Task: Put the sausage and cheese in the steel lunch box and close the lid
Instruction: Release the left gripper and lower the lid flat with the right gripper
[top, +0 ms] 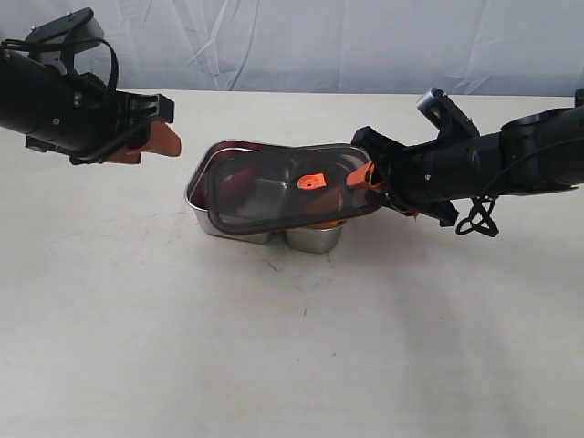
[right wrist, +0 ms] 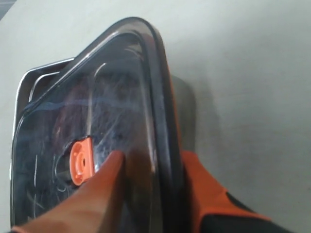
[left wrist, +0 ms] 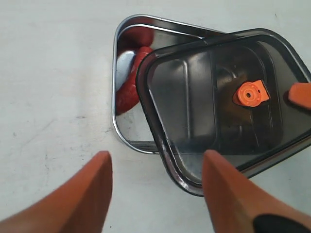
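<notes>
The right hand (top: 370, 179) pinches the lid (top: 265, 187), askew over the steel lunch box (top: 194, 203). At its ten o'clock the left hand (top: 146, 146) gapes.

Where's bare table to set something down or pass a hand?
Free: the wide table camera-side of the steel lunch box; the stretch beside the box, under the open left gripper. Crowded: over the box, where the right gripper clamps the lid askew.

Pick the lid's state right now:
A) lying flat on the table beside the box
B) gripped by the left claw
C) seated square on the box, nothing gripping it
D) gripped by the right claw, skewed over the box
D: the right claw pinches the edge of the lid, which sits askew over the steel lunch box, leaving the sausage end uncovered.
</notes>
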### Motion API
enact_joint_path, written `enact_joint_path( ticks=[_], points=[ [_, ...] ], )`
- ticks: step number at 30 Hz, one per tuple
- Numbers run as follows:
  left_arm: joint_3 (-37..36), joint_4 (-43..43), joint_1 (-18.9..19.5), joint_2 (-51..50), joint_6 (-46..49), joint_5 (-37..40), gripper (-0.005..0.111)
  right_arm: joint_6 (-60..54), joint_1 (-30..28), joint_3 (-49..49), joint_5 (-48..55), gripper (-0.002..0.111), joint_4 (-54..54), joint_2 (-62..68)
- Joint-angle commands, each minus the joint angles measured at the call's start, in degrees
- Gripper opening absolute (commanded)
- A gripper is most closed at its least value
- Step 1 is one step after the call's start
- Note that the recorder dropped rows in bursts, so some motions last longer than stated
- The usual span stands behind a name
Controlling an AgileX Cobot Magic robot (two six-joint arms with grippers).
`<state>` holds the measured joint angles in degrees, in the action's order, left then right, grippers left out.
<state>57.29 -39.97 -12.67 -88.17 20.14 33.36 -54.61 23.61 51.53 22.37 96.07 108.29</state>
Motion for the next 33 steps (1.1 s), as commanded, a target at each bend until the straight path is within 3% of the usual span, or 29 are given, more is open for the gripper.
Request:
enact_joint_path(
  ticks=[1,5,12,19,33],
  points=[
    [-0.2,-0.2,0.1,-0.1,0.6,-1.3,0.053,-2.8,0.4,-1.1,-2.8,0.014,-6.3,2.6],
    [-0.2,-0.2,0.1,-0.1,0.9,-1.5,0.053,-2.8,0.4,-1.1,-1.1,0.032,-6.3,2.6],
    [-0.2,-0.2,0.1,-0.1,1.2,-1.4,0.053,-2.2,0.4,-1.1,1.0,0.031,-9.4,2.6],
    [-0.2,-0.2,0.1,-0.1,1.5,-1.3,0.053,-1.4,0.4,-1.1,1.4,0.047,-9.9,2.6],
    [-0.2,1.5,0.1,-0.1,1.5,-0.7,0.053,-0.9,0.4,-1.0,0.8,0.047,-10.2,2.6]
  ],
)
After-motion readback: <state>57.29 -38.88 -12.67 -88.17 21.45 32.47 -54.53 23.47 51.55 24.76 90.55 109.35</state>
